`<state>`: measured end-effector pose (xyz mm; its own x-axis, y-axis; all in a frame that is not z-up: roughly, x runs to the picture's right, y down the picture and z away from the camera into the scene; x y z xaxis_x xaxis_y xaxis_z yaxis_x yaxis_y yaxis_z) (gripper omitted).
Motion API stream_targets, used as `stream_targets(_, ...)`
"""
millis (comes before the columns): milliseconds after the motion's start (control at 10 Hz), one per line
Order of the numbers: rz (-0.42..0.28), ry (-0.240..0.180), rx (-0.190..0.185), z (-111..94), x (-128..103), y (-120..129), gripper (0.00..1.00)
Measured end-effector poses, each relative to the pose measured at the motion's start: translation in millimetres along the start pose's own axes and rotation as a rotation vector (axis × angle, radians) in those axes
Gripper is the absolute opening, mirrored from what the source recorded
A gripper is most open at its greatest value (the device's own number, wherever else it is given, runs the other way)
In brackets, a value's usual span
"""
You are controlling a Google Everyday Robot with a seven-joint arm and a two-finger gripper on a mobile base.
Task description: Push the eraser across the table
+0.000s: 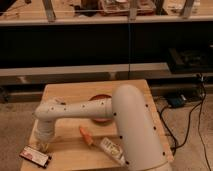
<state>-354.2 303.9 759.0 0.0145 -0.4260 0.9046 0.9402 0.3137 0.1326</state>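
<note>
Dark shelving behind; speckled floor; black cables at right
</note>
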Motion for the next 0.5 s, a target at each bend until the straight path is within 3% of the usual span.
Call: stream_targets(500,-0.059,-0.020,-0.003,1.3,-12.6,-10.2,0.00)
